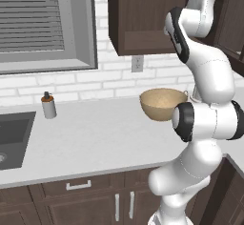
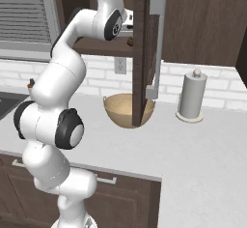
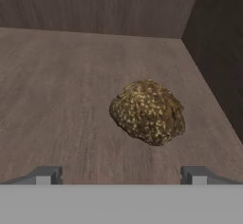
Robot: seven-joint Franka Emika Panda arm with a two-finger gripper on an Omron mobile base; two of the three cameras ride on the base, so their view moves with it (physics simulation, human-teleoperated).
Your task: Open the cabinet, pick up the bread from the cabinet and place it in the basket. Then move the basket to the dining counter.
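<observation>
Reaching into the open cabinet (image 2: 140, 53) with the jaws (image 3: 121, 174) spread wide and holding nothing. Bread (image 3: 148, 112) lying on the cabinet shelf (image 3: 61, 99) just ahead of the jaws, a little toward the right-hand fingertip (image 3: 197, 174), not yet between the tips and apparently not touched.

Risking, by judgement, a lopsided grip: bread sitting off-centre toward the right fingertip, so closing without shifting across probably pushing the lumpy roll sideways or letting it roll out. Risking also a shove toward the cabinet side wall (image 3: 216, 52), standing just right of the bread, if the right fingertip is coming in too far over; little room there for that tip. Driving forward too low likely scraping the tips along the shelf; closing too early likely pinching only the near edge and dropping the roll on the way out.

Cabinet door (image 2: 147, 48) hanging open with its long silver handle (image 2: 155, 48), below and off to the side of the jaws, partly covering the basket (image 2: 120, 108) in the right base view and possibly crowding the path down. Basket waiting on the worktop (image 1: 95, 138), well below the jaws. Paper towel roll (image 2: 192, 96) standing farther along the worktop, soap dispenser (image 1: 48, 106) and sink (image 1: 14, 136) well apart, none of them near the path.
</observation>
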